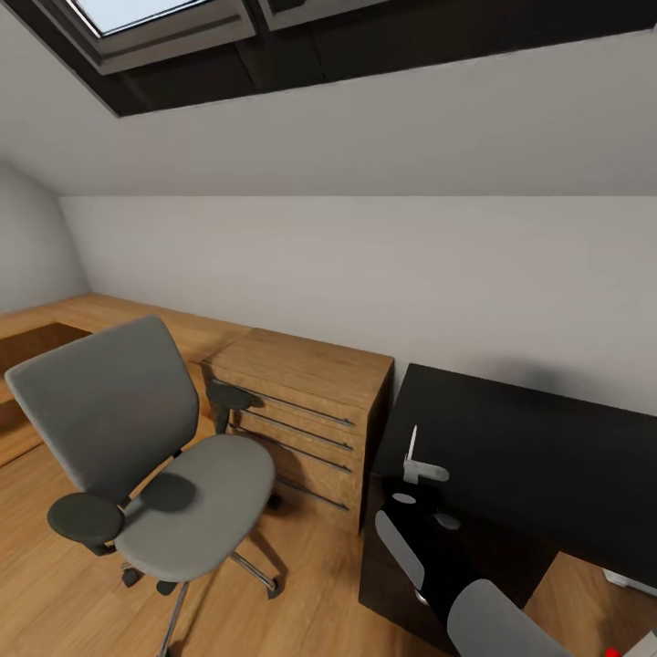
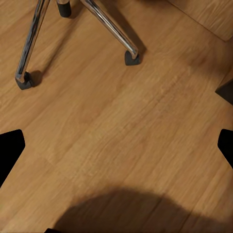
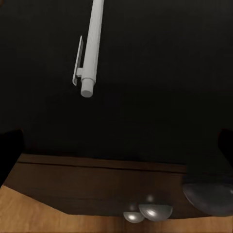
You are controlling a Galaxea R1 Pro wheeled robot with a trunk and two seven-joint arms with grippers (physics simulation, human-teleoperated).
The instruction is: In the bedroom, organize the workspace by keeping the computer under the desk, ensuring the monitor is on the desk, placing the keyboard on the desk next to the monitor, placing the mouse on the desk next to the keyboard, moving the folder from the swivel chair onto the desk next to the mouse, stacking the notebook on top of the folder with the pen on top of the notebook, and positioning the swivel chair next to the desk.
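The grey swivel chair point(image 1: 196, 506) stands on the wood floor at the left, its seat bare. Right of it is the black desk point(image 1: 529, 438). A silvery-white pen point(image 1: 412, 444) lies near the desk's left end. In the right wrist view the pen point(image 3: 92, 46) rests on the black top point(image 3: 155, 97), beyond my open right gripper point(image 3: 116, 145), which touches nothing. My left gripper point(image 2: 116, 148) hangs open over the floor near the chair's chrome legs point(image 2: 111, 29). A pale corner with a red dot point(image 1: 639, 643), apparently the computer, peeks in at the lower right. Monitor, keyboard, mouse, folder and notebook are out of view.
A light-wood drawer chest point(image 1: 301, 401) stands between chair and desk against the sloped grey wall. Round silver knobs point(image 3: 155, 211) mark the desk's drawer unit below the top's edge. My right arm point(image 1: 401, 547) reaches in over the desk's front left corner.
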